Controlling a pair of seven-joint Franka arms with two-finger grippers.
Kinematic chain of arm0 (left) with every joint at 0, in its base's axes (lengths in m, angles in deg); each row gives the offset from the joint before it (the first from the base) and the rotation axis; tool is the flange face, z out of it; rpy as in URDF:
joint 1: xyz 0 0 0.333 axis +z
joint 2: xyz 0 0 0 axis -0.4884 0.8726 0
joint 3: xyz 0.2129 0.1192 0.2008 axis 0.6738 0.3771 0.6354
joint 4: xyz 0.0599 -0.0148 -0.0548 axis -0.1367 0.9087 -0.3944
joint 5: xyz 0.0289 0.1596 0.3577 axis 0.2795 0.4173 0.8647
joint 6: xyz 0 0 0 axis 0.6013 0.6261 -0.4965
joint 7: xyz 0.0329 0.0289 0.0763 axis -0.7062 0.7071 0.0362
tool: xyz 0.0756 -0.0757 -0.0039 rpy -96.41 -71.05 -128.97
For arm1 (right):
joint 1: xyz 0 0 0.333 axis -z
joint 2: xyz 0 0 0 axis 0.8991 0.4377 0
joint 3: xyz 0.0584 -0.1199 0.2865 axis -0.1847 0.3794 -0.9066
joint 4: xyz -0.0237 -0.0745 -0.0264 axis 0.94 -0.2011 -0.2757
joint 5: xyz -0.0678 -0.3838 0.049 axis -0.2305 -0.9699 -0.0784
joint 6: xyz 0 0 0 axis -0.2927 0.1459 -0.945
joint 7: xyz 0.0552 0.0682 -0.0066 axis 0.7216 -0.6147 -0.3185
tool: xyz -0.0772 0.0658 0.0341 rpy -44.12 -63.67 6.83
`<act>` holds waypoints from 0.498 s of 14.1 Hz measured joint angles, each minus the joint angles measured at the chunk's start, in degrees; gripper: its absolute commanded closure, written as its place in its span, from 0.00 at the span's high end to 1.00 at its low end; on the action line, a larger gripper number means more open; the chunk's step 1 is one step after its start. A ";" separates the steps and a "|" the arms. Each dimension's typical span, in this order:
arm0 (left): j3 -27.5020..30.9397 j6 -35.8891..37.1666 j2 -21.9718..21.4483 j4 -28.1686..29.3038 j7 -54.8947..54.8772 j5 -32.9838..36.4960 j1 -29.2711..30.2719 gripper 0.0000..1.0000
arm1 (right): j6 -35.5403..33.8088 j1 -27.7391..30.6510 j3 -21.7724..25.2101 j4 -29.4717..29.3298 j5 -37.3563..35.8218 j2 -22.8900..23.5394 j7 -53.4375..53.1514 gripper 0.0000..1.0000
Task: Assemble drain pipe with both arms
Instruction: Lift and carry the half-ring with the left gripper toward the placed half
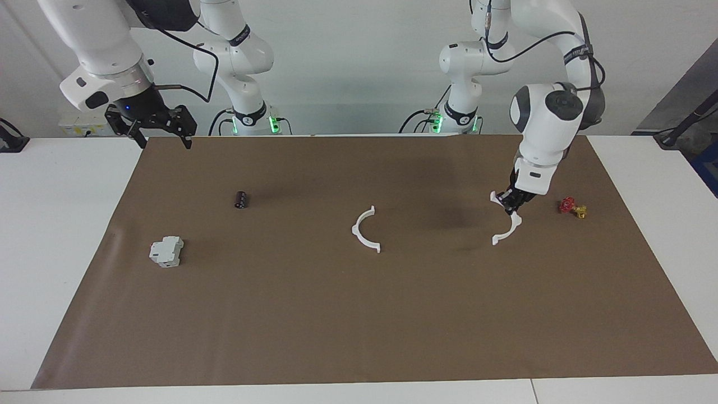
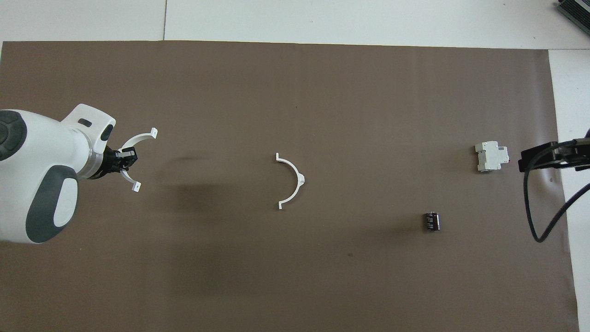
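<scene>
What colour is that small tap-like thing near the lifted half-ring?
Red and yellow valve; it shows only in the facing view.

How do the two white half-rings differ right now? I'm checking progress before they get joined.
The held half-ring is pinched in the left gripper and lifted off the brown mat; the free half-ring lies flat on the mat at mid-table, untouched. The held half-ring is at the left arm's end, near the red-and-yellow valve; the free half-ring has nothing close by. Both are thin white arcs with small end tabs.
</scene>
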 measured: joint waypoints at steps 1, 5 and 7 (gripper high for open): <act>-0.16 3.37 -1.37 -1.76 0.04 0.00 -0.50 0.00 | 0.00 0.01 0.10 -0.03 0.00 0.00 0.00 1.00; -0.33 7.04 -4.09 -3.92 2.65 -0.13 -1.30 0.00 | 0.00 0.01 0.14 -0.02 0.00 0.02 0.00 1.00; -0.55 5.73 -3.76 -3.78 11.53 -0.29 -4.82 0.00 | 0.00 0.01 0.20 -0.02 0.00 0.02 0.00 1.00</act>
